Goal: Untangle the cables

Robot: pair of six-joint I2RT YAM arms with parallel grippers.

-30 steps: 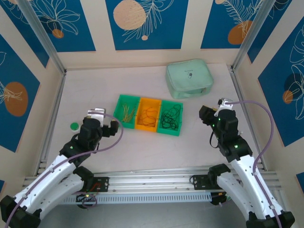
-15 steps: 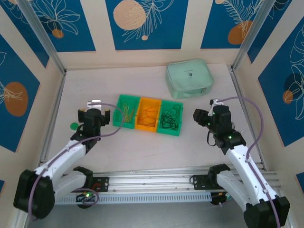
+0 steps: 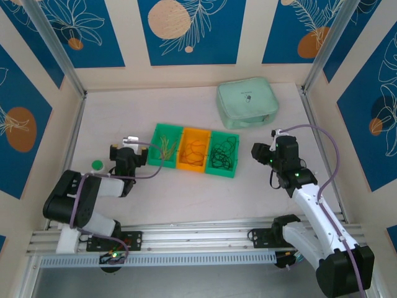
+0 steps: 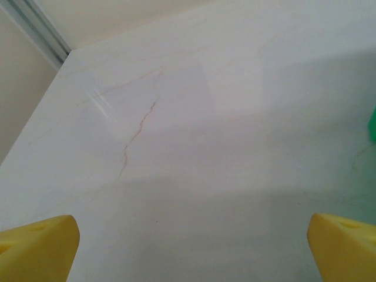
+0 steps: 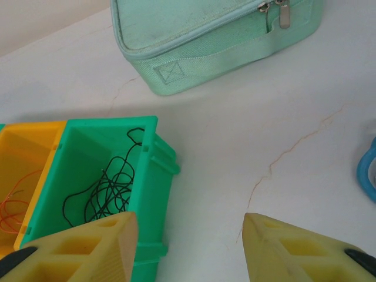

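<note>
The desk (image 3: 186, 192) is a pale marble-look top with thin brownish veins. In the middle, three small bins sit touching in a row: left green bin (image 3: 162, 165), orange bin (image 3: 191, 170), right green bin (image 3: 222, 174). Back right there's a mint zip pouch (image 3: 246, 102), well apart from them. A small green disc (image 3: 96, 165) sits near the left edge.

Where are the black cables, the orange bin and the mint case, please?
black cables (image 5: 108, 191): right wrist view, middle of the tangle.
orange bin (image 5: 28, 147): right wrist view, bare inner wall.
mint case (image 3: 246, 102): top view, middle of the lid.
</note>
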